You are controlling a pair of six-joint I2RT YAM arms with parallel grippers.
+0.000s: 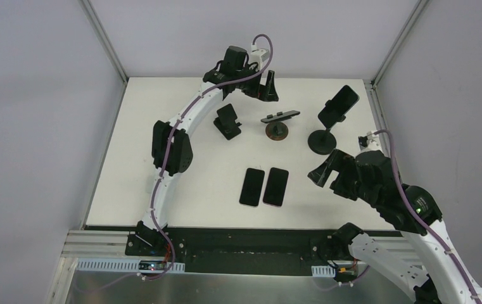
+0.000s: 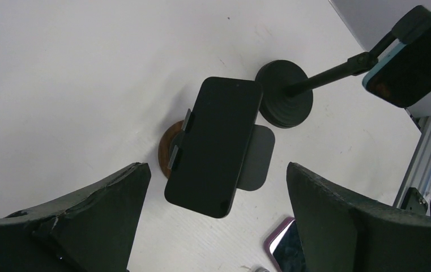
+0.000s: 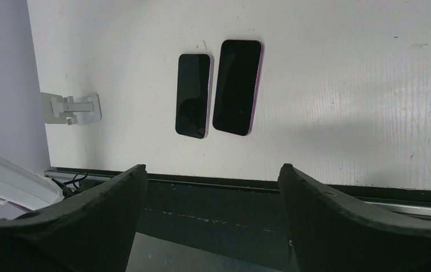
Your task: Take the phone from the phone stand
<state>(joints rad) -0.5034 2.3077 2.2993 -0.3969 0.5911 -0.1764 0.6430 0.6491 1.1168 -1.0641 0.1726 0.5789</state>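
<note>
Hovering wide open and empty, the left claw (image 2: 216,173) hangs near the stand (image 2: 164,148) with the brown base. The right claw (image 3: 210,170) has its jaws apart too and grips nothing. Up and to the right of the left claw's right finger, a tall stand (image 2: 285,102) carries a tilted second phone (image 2: 408,62). A small stand (image 1: 227,120) near that claw looks empty, though I cannot be sure. The phone (image 2: 213,146) sits clamped steeply tilted ahead of the left claw, framed between its fingers and untouched. Two flat phones (image 3: 193,95) lie side by side ahead of the right claw and seem already freed. I judge the job partly done. For this phone only the approach is made, with lowering, gripping and lifting out all left. Plain grey walls (image 1: 35,95) and metal posts close in the room, and the white table (image 1: 162,164) is matt with a few faint scuffs.
</note>
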